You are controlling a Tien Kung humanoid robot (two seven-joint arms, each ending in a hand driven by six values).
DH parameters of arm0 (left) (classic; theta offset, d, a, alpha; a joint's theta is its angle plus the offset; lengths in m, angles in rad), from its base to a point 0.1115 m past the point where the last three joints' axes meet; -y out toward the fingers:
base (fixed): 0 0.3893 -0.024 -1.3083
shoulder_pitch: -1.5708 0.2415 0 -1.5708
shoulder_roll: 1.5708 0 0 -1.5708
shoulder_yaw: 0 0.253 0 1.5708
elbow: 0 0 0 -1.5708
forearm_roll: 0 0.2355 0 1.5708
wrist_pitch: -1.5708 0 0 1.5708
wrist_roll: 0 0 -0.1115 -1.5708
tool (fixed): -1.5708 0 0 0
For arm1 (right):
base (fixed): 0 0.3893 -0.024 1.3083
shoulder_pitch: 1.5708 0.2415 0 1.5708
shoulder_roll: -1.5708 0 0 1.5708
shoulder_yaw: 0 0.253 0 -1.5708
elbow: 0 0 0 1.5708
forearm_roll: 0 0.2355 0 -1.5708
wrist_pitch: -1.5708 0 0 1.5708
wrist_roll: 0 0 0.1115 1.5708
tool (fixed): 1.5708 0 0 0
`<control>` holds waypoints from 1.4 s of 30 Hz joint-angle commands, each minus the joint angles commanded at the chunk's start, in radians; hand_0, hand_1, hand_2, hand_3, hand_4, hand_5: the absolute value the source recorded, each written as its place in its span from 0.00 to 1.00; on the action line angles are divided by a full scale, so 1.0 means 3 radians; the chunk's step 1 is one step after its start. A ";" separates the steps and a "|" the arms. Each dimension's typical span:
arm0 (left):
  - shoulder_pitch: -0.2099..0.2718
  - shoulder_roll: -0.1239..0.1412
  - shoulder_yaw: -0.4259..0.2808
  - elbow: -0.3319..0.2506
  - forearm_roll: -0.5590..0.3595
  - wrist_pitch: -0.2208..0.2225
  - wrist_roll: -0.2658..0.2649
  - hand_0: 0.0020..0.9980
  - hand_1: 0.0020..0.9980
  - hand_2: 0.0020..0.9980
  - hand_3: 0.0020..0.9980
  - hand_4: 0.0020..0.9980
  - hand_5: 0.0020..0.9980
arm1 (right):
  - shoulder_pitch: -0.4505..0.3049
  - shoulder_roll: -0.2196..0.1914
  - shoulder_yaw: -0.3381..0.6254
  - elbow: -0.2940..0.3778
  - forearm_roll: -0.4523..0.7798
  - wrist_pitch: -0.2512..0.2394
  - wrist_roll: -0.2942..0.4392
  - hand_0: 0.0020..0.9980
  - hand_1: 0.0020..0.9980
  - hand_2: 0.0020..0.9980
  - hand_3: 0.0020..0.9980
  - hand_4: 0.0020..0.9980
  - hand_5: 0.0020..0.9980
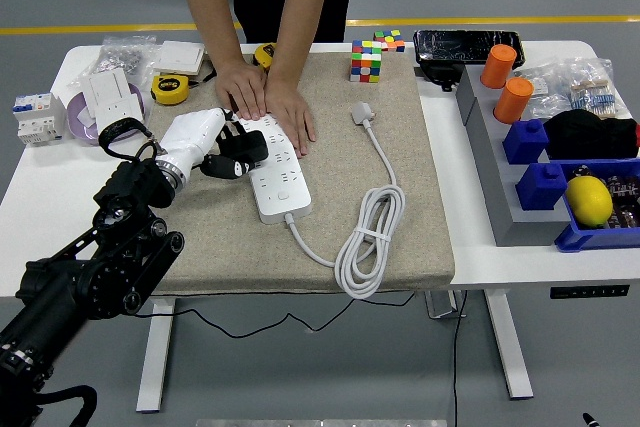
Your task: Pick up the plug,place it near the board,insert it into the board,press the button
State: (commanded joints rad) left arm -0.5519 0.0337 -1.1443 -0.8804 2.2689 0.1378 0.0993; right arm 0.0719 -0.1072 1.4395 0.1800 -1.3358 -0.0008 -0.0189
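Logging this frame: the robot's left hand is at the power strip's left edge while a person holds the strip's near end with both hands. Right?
Not quite. In the head view the person's hands press on the power strip's far end, not the near one. The left hand is at the strip's left edge.

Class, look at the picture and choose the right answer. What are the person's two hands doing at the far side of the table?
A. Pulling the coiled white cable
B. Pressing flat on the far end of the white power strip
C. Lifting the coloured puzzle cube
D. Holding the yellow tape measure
B: both of the person's hands lie palm down on the far end of the white power strip, while the cube, tape measure and cable lie untouched.
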 joint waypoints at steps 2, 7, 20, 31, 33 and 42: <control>-0.0005 0.0007 -0.0013 -0.0014 0.0000 -0.0012 0.0002 0.47 0.50 0.38 0.34 0.53 0.12 | 0.0001 0.0001 0.0000 0.0000 0.0001 0.0000 0.0000 0.91 0.80 0.78 0.80 1.00 1.00; -0.0002 0.0039 -0.0038 -0.0053 0.0000 -0.0030 0.0003 0.47 0.50 0.38 0.34 0.51 0.10 | 0.0006 0.0006 0.0001 0.0000 0.0011 -0.0002 0.0003 0.92 0.80 0.78 0.80 1.00 1.00; 0.0157 0.0239 -0.0282 -0.0021 0.0000 -0.0071 0.0005 0.47 0.51 0.39 0.36 0.51 0.12 | -0.0024 0.0009 0.0021 0.0000 0.0001 -0.0006 -0.0002 0.92 0.80 0.77 0.80 1.00 1.00; 0.0203 0.0216 -0.0221 -0.0004 -0.0130 -0.0113 -0.0059 0.47 0.52 0.41 0.39 0.52 0.12 | -0.0016 0.0012 -0.0004 0.0000 0.0022 -0.0005 0.0003 0.91 0.80 0.77 0.80 1.00 1.00; 0.0205 0.0214 -0.0223 0.0005 -0.0152 -0.0136 -0.0066 0.53 0.60 0.53 0.52 0.77 0.25 | -0.0019 0.0011 0.0001 0.0000 0.0015 -0.0005 0.0000 0.91 0.80 0.77 0.80 1.00 1.00; 0.0196 0.0224 -0.0240 0.0027 -0.0196 -0.0257 -0.0074 0.61 0.69 0.59 0.55 0.85 0.29 | -0.0022 0.0009 0.0010 0.0000 0.0014 -0.0005 -0.0003 0.91 0.80 0.77 0.79 1.00 1.00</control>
State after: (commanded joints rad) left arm -0.4932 0.1008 -1.2162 -0.8724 2.2101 0.0606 0.0770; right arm 0.0652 -0.1047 1.4426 0.1800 -1.3316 -0.0024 -0.0198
